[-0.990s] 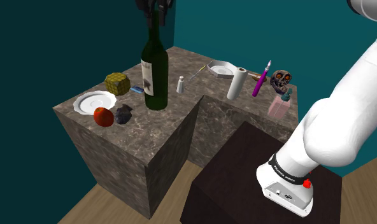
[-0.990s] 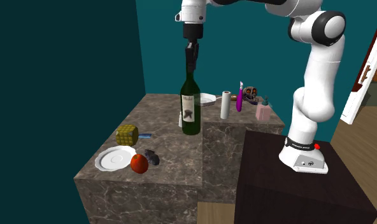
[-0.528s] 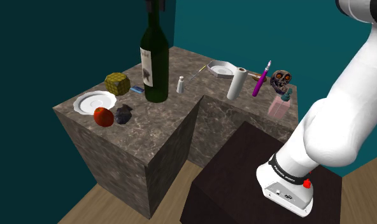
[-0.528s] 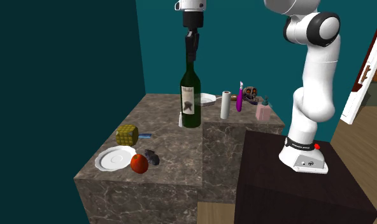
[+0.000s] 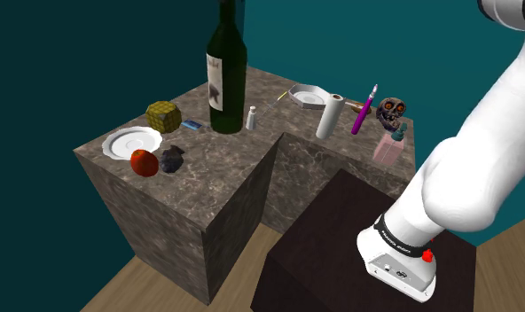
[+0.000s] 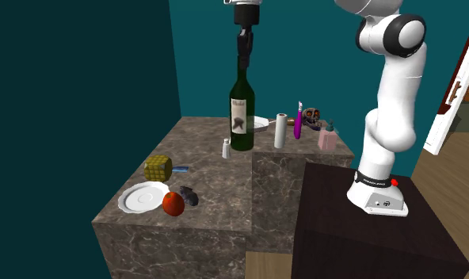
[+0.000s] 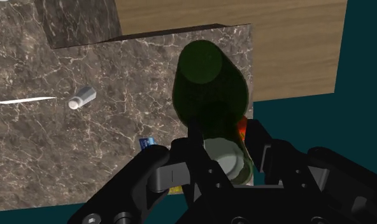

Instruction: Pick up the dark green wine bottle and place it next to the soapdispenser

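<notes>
Marbled countertop (image 5: 203, 164): jaws clasp the wine bottle (image 5: 226, 89), shaker (image 5: 251, 118) just beside, paper roll (image 5: 329, 116) between it and soap dispenser (image 5: 387, 149).

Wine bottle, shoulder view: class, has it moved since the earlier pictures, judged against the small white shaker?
Yes. The wine bottle has shifted up and right in the shoulder view, closing on the small white shaker.

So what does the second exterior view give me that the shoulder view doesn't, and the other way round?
Second exterior view: the gripper clasping the green bottle's neck, and a white door at its right edge. Shoulder view: the skull figure face-on, and the bottle's neck running off the top edge. Both: the bottle, pink soap dispenser, paper roll, plate and stand.
</notes>
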{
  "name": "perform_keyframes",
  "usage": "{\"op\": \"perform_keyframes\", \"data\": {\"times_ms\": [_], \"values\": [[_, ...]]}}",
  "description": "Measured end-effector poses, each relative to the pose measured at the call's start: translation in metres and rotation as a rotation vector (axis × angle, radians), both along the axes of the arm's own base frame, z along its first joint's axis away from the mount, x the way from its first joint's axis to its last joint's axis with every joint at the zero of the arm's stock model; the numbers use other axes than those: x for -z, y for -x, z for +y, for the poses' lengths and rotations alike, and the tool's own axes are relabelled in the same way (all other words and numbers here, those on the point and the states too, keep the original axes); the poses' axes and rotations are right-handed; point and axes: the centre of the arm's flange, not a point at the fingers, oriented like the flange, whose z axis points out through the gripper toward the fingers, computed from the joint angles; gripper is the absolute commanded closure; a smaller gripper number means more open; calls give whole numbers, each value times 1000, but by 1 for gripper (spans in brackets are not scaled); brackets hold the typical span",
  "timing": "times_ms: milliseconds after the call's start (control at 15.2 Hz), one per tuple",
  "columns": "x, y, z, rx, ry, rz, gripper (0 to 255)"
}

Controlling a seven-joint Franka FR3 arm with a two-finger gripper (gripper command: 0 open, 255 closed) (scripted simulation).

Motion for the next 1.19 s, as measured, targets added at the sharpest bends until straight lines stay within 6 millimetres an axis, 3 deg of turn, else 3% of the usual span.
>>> {"op": "perform_keyframes", "data": {"times_ms": [1188], "values": [[-4, 118, -205, 2, 0, 0, 255]]}}
